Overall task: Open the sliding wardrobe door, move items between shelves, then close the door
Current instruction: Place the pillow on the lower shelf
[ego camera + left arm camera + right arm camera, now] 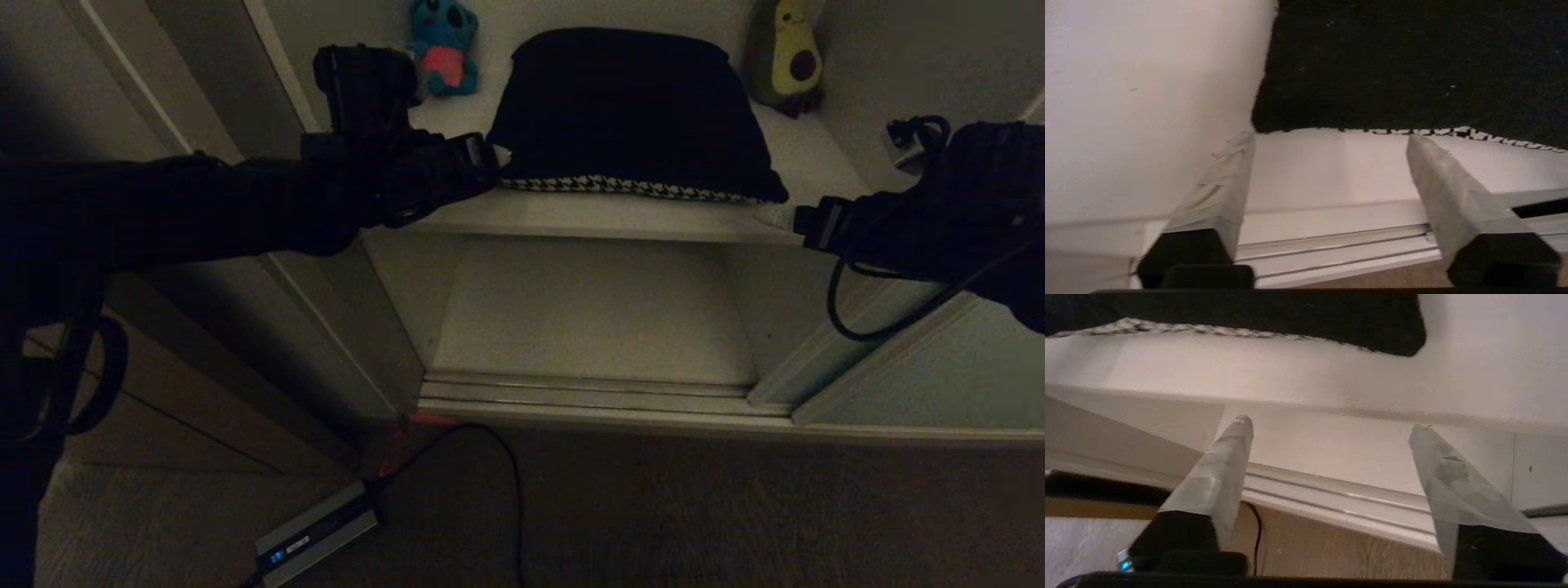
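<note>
The wardrobe stands open. On the upper shelf (620,219) lies the cushion (629,106), dark on top with a houndstooth band along its front edge. Behind it sit the teal koala plush (445,45) and the avocado plush (788,57). My left gripper (486,162) is at the cushion's front left corner, my right gripper (780,216) just off its front right corner. In the left wrist view the left gripper (1329,138) is open in front of the cushion (1412,61), nothing between its taped fingers. The right gripper (1332,422) is also open and empty, slightly below the cushion (1249,314).
The lower shelf (588,310) is bare. The pale grey-green sliding door (939,367) is pushed to the right, and the ribbed floor track (588,392) runs along the front. A power box (318,531) with a cable lies on the floor.
</note>
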Available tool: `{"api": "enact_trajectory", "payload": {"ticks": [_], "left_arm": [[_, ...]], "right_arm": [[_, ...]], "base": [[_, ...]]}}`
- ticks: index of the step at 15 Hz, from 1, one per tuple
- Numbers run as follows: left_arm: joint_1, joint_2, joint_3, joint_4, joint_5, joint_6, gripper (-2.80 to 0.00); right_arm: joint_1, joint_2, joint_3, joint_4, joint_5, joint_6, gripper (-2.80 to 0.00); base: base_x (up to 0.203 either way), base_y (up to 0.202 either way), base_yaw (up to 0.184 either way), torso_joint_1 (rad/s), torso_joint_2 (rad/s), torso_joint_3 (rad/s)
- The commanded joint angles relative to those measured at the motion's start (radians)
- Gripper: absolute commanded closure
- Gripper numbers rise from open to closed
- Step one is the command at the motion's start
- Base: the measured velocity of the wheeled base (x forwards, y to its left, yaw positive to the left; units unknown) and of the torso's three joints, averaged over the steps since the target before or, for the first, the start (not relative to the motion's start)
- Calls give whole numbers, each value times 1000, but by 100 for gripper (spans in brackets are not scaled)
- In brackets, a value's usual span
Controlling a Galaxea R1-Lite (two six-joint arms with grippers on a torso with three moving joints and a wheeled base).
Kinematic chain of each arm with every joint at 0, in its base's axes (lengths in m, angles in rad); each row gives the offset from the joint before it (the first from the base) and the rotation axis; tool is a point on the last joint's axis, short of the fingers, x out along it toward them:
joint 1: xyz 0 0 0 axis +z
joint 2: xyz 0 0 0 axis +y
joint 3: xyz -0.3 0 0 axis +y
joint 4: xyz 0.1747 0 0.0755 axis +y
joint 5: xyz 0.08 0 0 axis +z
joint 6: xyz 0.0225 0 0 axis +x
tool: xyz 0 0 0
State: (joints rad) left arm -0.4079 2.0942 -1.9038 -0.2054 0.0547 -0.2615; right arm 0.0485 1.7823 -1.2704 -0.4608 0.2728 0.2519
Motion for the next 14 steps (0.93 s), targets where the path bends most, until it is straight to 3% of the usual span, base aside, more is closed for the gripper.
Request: {"api": "enact_trajectory", "payload": {"ticks": [1, 6, 11, 14], "left_arm": [[3, 47, -27, -7, -5, -4, -280], [45, 104, -29, -78, -47, -5, -280], [83, 146, -30, -170, -170, -11, -280], [90, 187, -29, -224, -186, -19, -280]], "right_arm": [[-4, 42, -14, -18, 2, 1, -280], [-7, 85, -18, -96, 16, 70, -280], [-27, 64, 19, -107, 29, 75, -280], [-38, 57, 34, -108, 40, 76, -280]], "base": [[0, 0, 0, 0, 0, 0], [0, 0, 0, 0, 0, 0], [0, 0, 0, 0, 0, 0], [0, 0, 0, 0, 0, 0]]}}
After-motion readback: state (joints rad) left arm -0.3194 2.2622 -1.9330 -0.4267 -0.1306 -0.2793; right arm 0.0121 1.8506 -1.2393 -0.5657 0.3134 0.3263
